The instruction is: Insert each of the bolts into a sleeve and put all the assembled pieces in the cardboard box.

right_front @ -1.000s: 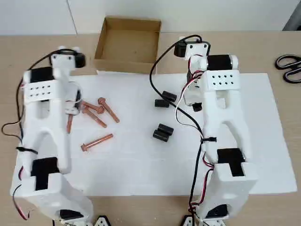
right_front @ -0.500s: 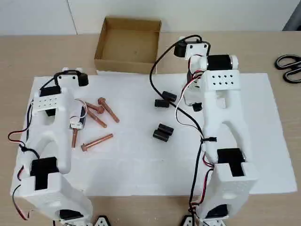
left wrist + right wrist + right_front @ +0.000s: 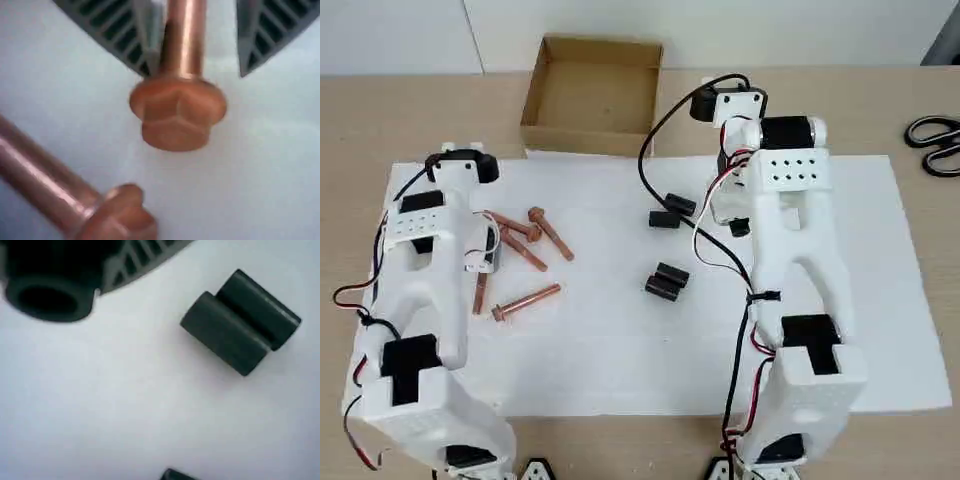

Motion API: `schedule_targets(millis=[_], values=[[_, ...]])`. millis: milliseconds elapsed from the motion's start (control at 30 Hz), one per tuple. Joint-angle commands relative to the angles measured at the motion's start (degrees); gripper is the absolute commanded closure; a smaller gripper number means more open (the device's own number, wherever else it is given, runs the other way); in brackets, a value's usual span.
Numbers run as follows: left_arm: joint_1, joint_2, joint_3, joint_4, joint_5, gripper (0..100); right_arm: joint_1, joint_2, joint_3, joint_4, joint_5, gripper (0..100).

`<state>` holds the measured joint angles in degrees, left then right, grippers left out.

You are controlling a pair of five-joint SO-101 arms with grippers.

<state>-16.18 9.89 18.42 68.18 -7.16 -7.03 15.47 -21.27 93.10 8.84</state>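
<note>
Left arm's pincer (image 3: pixel 196 70) stands spread astride the shank of a copper hex-head bolt (image 3: pixel 177 107) lying on the white sheet (image 3: pixel 620 350); one finger touches the shank, the other stays apart. Four more copper bolts (image 3: pixel 525 300) lie just to its right. Right arm's pincer (image 3: pixel 738 226) pinches a black cylindrical sleeve (image 3: pixel 50 292), with two pairs of loose black sleeves (image 3: pixel 665 283) on the sheet to its left. The open cardboard box (image 3: pixel 585 140) sits at the far side of the table (image 3: pixel 380 110).

High camera looks down; wrist cameras close over bolt (image 3: pixel 175 115), sleeves (image 3: pixel 222 335).
</note>
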Motion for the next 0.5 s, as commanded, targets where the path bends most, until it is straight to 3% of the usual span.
schedule_targets(millis=[0,467], values=[[-0.09,-0.35,0.48,-2.37,0.0,90,-0.04,-3.82,-0.35,-0.13,0.18,96.9],[0.18,5.54,-0.57,-5.1,0.09,92,-0.04,-3.82,-0.35,0.13,0.09,96.9]])
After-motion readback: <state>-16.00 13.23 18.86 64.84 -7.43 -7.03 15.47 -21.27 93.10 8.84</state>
